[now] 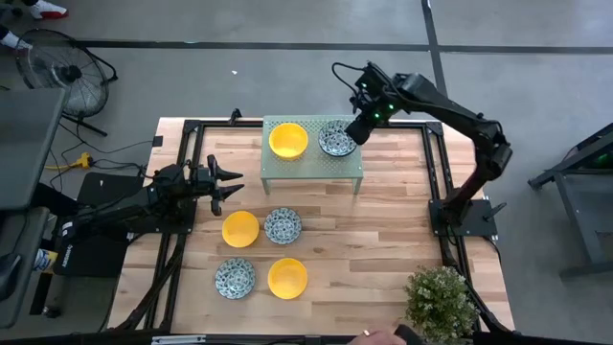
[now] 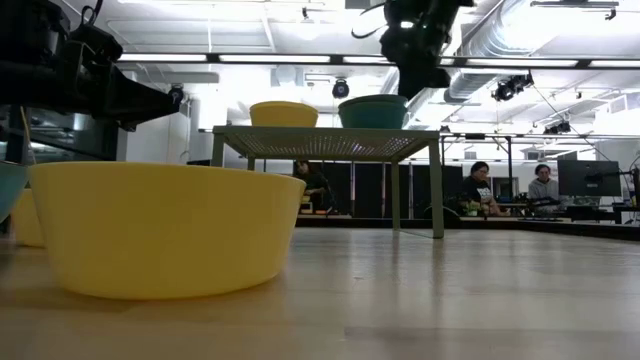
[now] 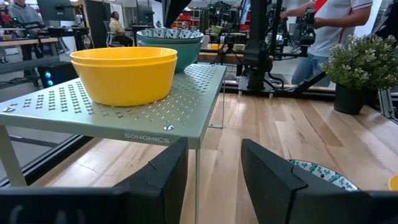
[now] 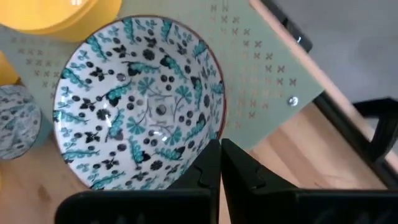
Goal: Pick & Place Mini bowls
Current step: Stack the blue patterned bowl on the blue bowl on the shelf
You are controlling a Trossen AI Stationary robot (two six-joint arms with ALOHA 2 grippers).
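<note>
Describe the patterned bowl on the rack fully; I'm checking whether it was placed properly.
The patterned bowl is round, white inside with dense teal leaves and dark dots, teal outside, seemingly glazed ceramic. It sits upright on the pale green perforated rack, beside the yellow bowl. The right hand, shut, hangs over its rim's edge; contact can't be told.

From my left arm I only get the teal side and rim of the patterned bowl (image 3: 323, 174) behind the rack's yellow bowl. Low down, the near yellow bowl (image 2: 165, 228) hides the others; one teal rim (image 2: 8, 190) is cut off.
</note>
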